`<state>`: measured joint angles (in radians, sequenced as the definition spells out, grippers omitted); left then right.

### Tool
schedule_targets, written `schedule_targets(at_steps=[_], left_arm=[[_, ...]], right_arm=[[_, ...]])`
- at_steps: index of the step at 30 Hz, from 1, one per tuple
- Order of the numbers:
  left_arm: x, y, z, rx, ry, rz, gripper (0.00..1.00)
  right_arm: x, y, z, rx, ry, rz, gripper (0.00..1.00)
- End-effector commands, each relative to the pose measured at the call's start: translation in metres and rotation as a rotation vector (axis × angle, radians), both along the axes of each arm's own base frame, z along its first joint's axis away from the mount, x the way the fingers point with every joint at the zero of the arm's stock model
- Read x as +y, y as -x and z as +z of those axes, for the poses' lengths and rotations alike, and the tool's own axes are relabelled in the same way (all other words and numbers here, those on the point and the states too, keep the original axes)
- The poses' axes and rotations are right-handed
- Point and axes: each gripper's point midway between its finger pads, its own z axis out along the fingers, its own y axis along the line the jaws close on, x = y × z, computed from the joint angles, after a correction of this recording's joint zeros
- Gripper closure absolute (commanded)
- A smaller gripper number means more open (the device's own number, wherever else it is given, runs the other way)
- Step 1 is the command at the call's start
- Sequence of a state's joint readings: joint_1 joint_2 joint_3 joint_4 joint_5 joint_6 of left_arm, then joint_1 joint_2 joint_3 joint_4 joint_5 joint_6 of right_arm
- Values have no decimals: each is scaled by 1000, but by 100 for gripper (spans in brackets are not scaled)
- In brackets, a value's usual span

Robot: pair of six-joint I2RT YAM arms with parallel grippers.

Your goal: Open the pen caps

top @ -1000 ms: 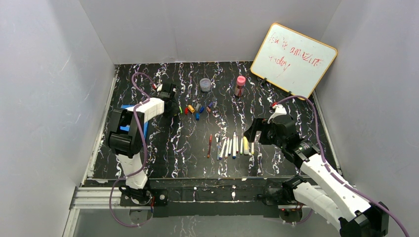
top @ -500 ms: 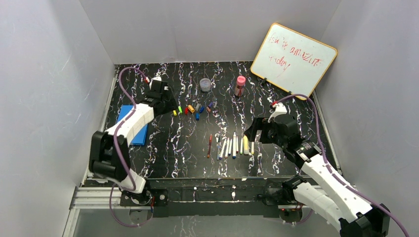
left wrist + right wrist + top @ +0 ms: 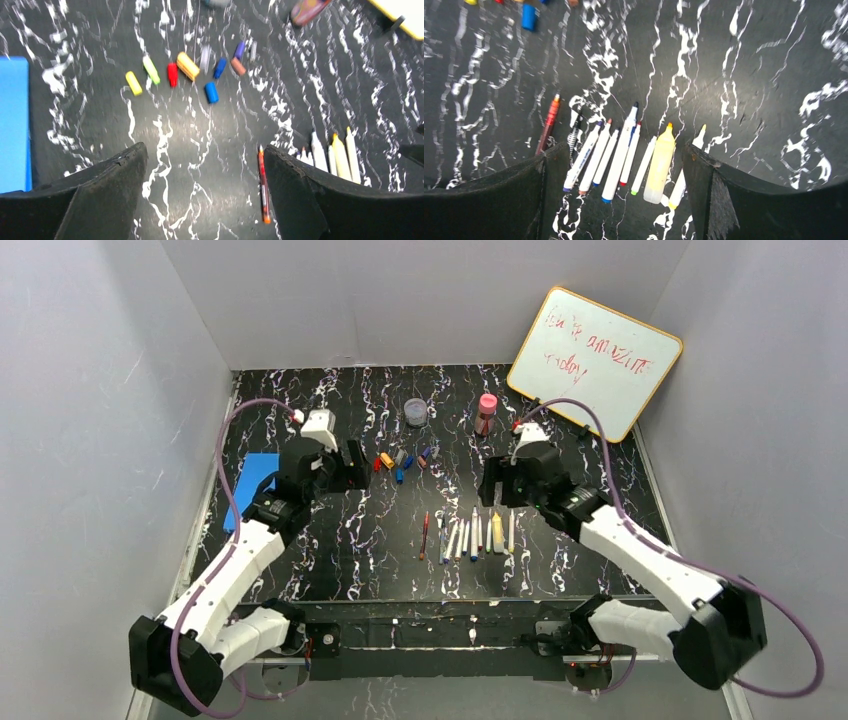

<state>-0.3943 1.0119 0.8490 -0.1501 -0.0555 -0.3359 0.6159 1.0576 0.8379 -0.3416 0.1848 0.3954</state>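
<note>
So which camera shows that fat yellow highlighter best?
The right wrist view: the yellow highlighter lies whole, sharp and close up, its tip uncapped. The top view shows it whole but tiny. The left wrist view catches it blurred, far to the right.

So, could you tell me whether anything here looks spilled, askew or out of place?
Nothing spilled or damaged. The pens lie uncapped in a neat row, the pen caps scattered loosely beyond them.

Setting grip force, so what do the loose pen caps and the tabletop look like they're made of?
The pen caps look like moulded plastic: solid bright colours, slight sheen. The tabletop looks like glossy black marble-print laminate or film, judging by white veins and soft glare.
</note>
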Motion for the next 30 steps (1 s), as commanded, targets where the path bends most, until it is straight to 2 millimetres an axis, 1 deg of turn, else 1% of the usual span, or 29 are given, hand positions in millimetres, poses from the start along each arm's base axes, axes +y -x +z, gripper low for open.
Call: schedule_targets(at_steps=[1,3,5,9,11,12,13,17,19,23,26,30], left_arm=[[0,23,-42,106,46,8,17],[1,31,-52,129,69,16,17],[-2,39,-61,156,90,0,18],[-18,55,-82,251,170,-46,23],[-30,64,-96,316,164,-74,28],[-34,68,-102,341,147,-81,29],[-39,72,-107,357,132,-89,29],[-50,83,-112,376,135,-107,29],[-56,88,-115,385,149,-119,30],[-64,100,-133,431,126,-130,31],[-67,106,-142,462,116,-121,33],[-68,109,-143,458,122,-123,34]], right_arm=[[-8,-2,-32,123,23,-117,14],[-11,6,-47,167,-33,-144,20],[-17,16,-62,201,-53,-174,24],[-34,31,-84,252,-45,-237,28],[-43,37,-98,290,-35,-266,29],[-48,38,-104,306,-42,-283,30],[-48,40,-108,323,-58,-285,32],[-52,40,-118,347,-67,-308,37],[-54,41,-124,358,-59,-314,39],[-54,40,-134,381,-61,-309,39],[-54,40,-142,405,-53,-315,42],[-52,36,-145,405,-51,-307,46]])
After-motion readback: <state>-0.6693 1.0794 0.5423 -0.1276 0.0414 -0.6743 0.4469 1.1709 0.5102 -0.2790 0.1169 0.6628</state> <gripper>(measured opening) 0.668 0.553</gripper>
